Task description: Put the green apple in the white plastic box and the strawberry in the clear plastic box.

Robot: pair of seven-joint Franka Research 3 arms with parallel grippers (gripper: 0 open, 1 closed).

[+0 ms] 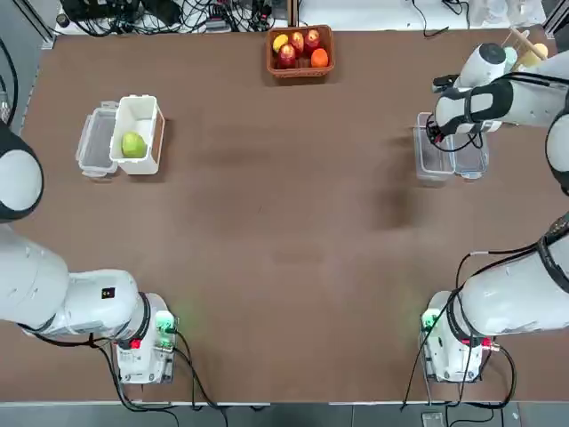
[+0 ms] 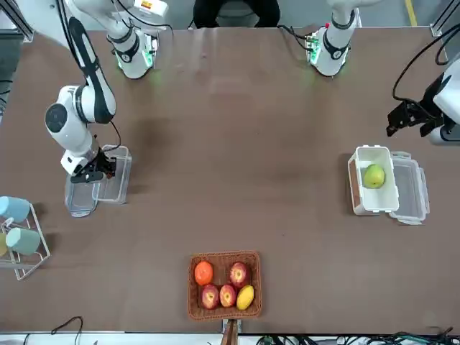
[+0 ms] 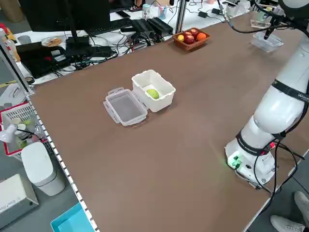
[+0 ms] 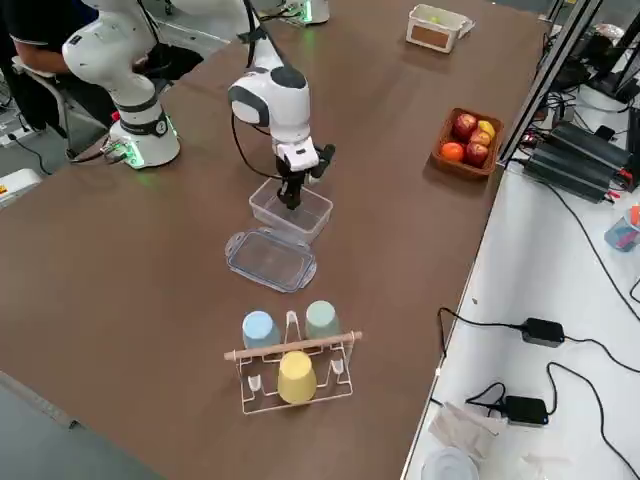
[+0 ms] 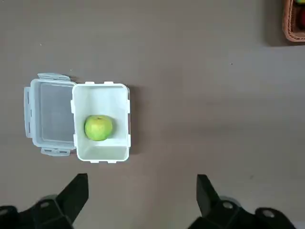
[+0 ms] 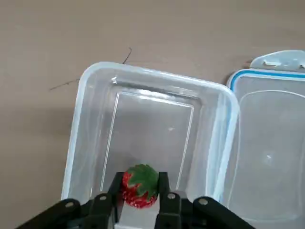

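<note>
Right fingers pinch strawberry over clear plastic box.

Even, bright overhead light; soft blurred shadows lie on the brown tabletop. Most views sharp, without glare.

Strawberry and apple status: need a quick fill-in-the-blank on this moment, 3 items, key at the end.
1. The green apple lies inside the ____ plastic box.
2. The strawberry is held by the ____ gripper over the clear plastic box.
3. The left gripper, high above the table, has its fingers ____.

Missing words: white; right; open
</note>
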